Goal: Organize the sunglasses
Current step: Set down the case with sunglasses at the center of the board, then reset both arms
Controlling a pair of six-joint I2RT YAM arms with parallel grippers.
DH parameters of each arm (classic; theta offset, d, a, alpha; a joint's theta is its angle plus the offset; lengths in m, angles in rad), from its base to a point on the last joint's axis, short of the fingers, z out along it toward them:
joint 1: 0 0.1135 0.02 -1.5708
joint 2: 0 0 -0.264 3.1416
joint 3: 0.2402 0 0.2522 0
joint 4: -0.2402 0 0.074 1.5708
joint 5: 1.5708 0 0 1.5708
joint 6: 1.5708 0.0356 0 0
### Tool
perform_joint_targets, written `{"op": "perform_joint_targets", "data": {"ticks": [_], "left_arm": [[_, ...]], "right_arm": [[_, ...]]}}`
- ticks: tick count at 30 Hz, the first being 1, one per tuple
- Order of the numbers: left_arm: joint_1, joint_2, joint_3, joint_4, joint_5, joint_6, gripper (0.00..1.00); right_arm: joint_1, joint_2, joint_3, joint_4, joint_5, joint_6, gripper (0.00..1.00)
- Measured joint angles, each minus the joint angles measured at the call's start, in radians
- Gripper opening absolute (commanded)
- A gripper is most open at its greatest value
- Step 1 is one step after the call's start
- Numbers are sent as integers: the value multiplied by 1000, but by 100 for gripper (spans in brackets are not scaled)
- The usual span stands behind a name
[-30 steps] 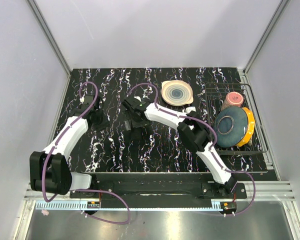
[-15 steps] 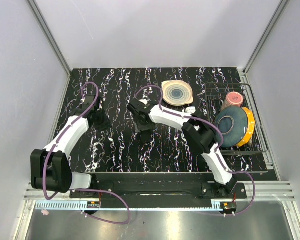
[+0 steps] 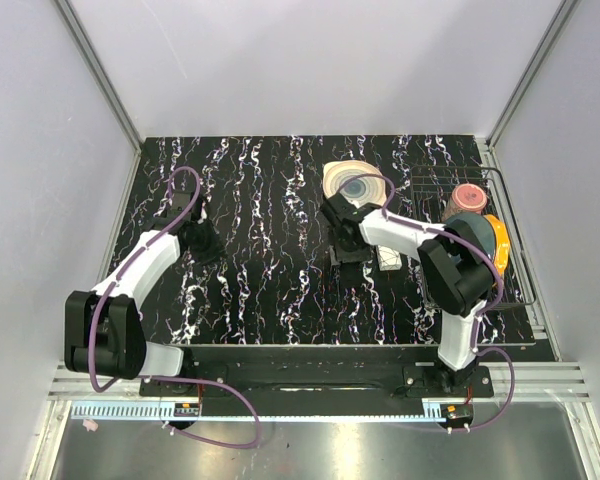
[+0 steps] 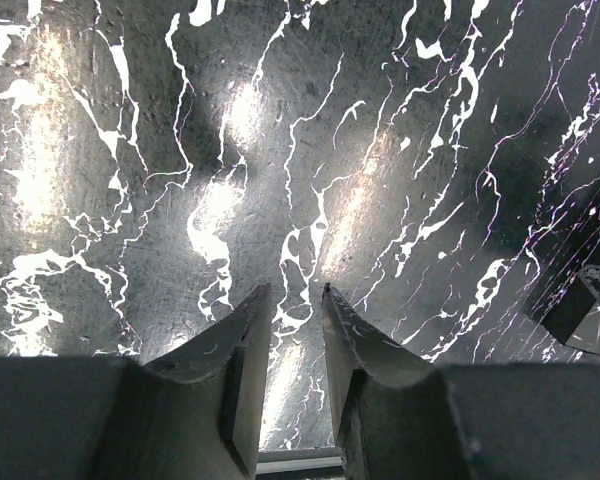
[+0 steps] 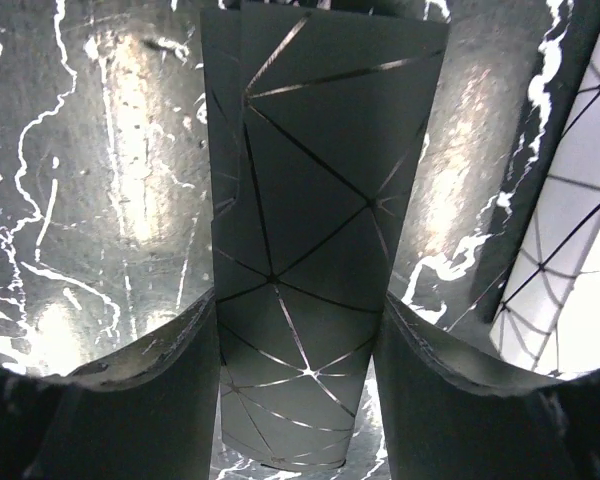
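Fingers of the right gripper (image 5: 298, 305) press against both long edges of the flat black case (image 5: 320, 170) (silver lines cross its face), above the marbled table (image 4: 130, 150) and near the white box (image 5: 580, 250). The left gripper (image 4: 296, 290) hovers narrowly parted, holding nothing. The sunglasses cannot be made out in any view.

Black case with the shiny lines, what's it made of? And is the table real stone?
The black case looks like stiff card or fake leather. It is dull and smooth, with thin silver lines that glint like foil. Which one it is, I cannot tell. The table looks like polished black marble, or a sheet printed to look like it: white veins, bright lamp reflections, fine scratches.
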Motion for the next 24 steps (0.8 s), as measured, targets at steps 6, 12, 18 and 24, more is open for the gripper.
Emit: {"op": "perform_joint_targets", "data": {"ticks": [6,12,18,24], "left_arm": [[0,1,0,3,7,2,33],[0,1,0,2,8,9,64],[0,-9,0,-9,5,24,99],[0,-123,14,-55,0,44,99]], "right_arm": [[-40,-1,-4,26,-23,-93,53],[-67,37,39,30,-28,-108,100],[-78,16,39,7,-15,-81,100],[-78,-148,43,-61,-5,-36,100]]}}
